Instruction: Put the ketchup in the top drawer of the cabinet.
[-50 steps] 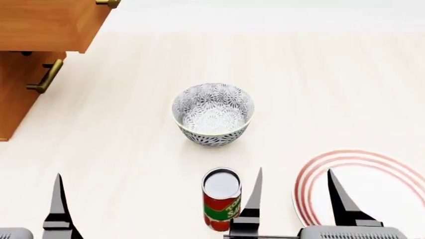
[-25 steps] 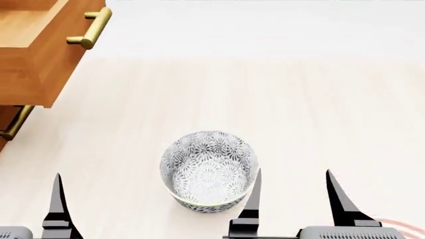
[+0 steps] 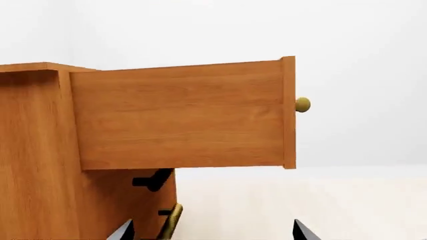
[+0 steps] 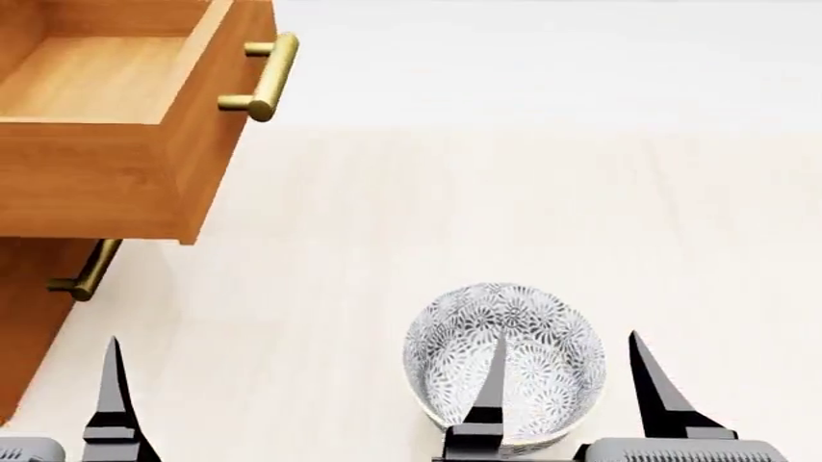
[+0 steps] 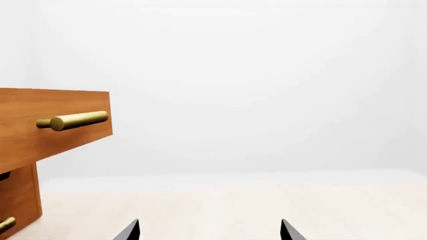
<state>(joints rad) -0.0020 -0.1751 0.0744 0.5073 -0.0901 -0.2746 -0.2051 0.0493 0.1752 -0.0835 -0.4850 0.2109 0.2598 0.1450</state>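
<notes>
1. Orange-brown wood fills the upper left of the head view: the top drawer [image 4: 122, 125] stands pulled well out of the cabinet [image 4: 26, 318], its bare floor showing. Judged from that, it is open to receive the can.
2. Brass bar handle [image 4: 261, 77] on the drawer front faces right; the lower drawer's handle [image 4: 84, 274] sits beneath the overhang, that drawer closed.
3. Ketchup: not visible in any view. Its whereabouts cannot be told from here.
4. Patterned bowl [image 4: 507, 361] sits on the pale floor [image 4: 514, 212], near the bottom of the head view, partly behind one finger of the right gripper [image 4: 565, 385].
5. Right gripper: fingers spread, nothing between them; the right wrist view shows the same gap and floor ahead.
6. Left gripper [image 3: 210, 231]: two tips apart in the left wrist view, released and empty. In the head view only one finger [image 4: 114, 395] shows; the other is cut off by the frame.
7. Both arms hang low and idle, the left one close to the drawer.
8. Drawer's rear and the cabinet's top are cropped; the dark handle beneath the drawer is dim.
</notes>
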